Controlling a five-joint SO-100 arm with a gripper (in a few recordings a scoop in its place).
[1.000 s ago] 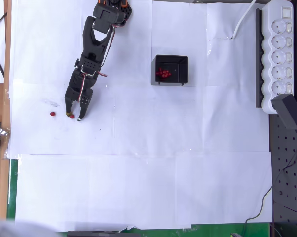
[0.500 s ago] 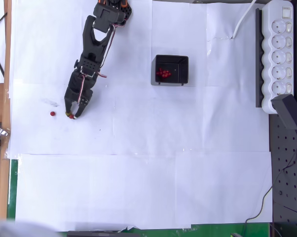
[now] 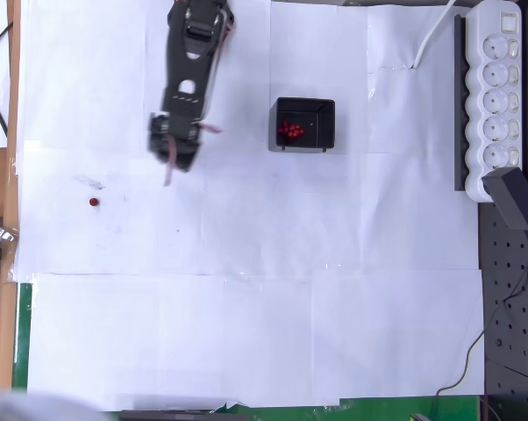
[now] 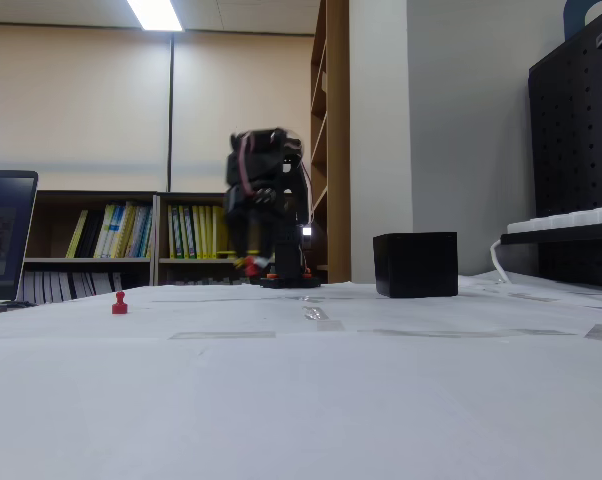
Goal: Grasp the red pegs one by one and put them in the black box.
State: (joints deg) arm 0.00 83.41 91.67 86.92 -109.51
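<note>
Overhead view shows one red peg point(image 3: 93, 202) alone on the white paper at the left, and a cluster of red pegs point(image 3: 289, 130) inside the black box point(image 3: 322, 132) near the middle; they sit too close together to count exactly, roughly six. The fixed view shows the lone peg point(image 4: 119, 303) standing upright and the box point(image 4: 415, 264) to its right. The gripper point(image 3: 171, 168) hangs above the paper between peg and box, blurred; its fingers are pinching another red peg.

Overhead view straight down on whole table point(image 3: 246, 333); fixed view low at table level, facing arm point(image 4: 266, 210); both share black box point(image 3: 304, 124).
</note>
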